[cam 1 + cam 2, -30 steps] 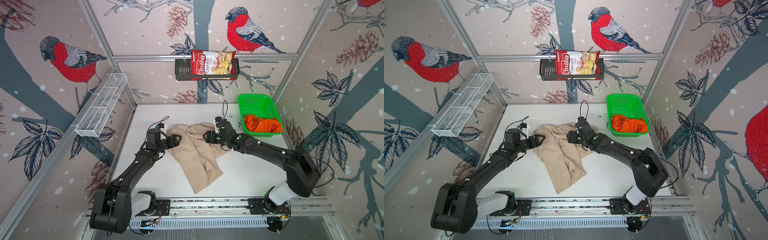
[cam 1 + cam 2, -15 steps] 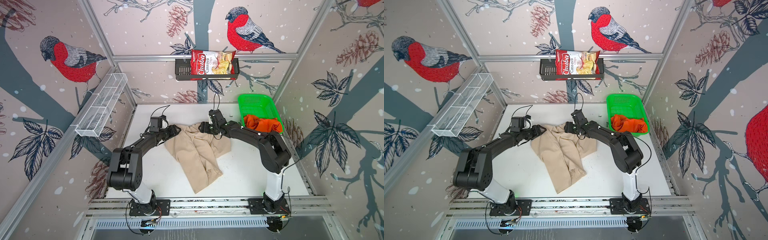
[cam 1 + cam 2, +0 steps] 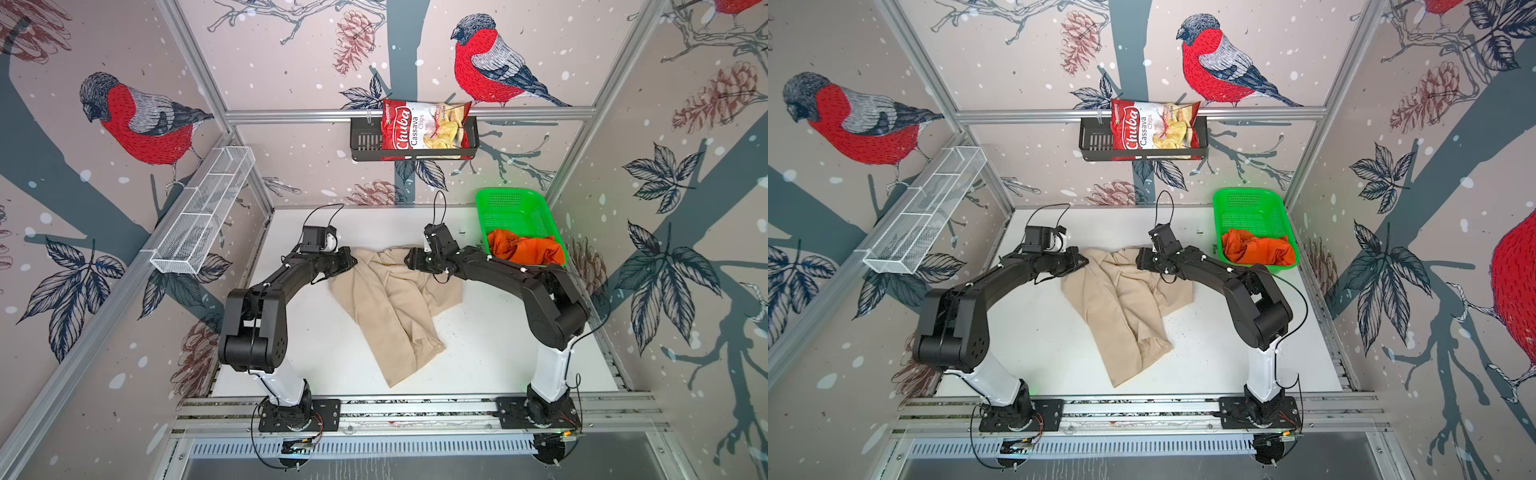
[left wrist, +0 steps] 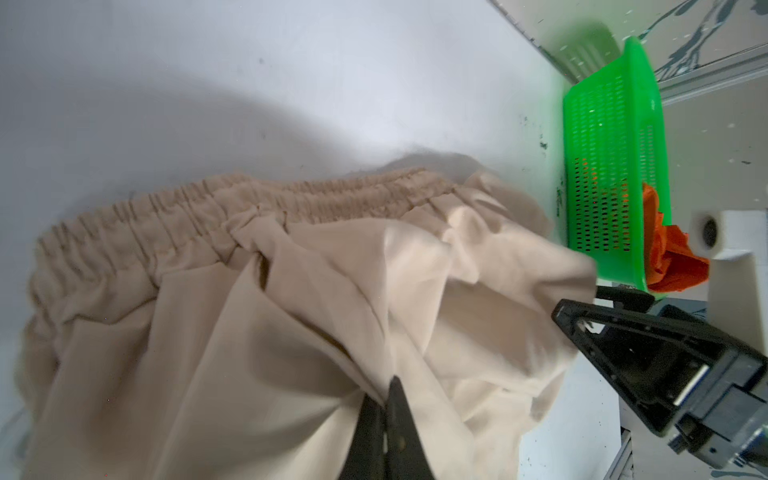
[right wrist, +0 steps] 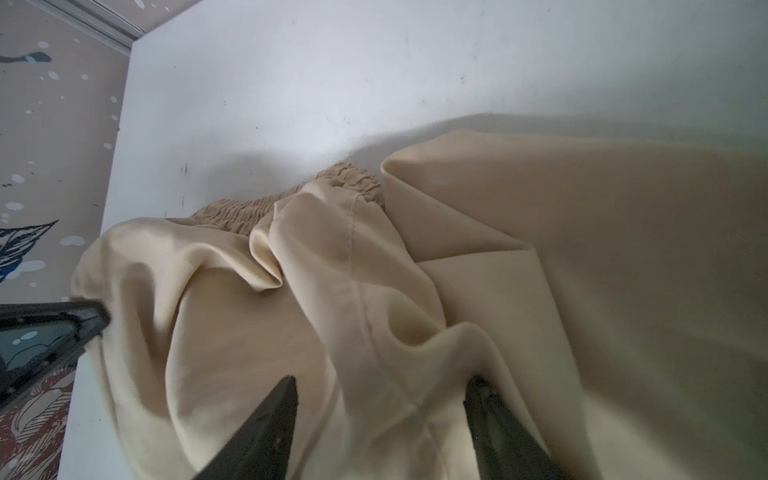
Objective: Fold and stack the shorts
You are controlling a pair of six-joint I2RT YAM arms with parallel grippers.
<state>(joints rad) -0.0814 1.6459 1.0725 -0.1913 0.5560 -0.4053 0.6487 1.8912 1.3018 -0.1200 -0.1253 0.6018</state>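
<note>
White table (image 3: 498,332); left end effector (image 4: 384,390) pinches beige shorts (image 3: 386,299).

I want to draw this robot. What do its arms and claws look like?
The left arm and right arm are chunky and black, with white bottom tubes on black base plates on a silver rail. Thin black cables loop above the wrists. The left claw and right claw each have two dark, pointed fingers.

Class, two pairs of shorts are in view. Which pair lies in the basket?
The orange shorts, crumpled in the green basket; the beige shorts lie spread on the table instead.
</note>
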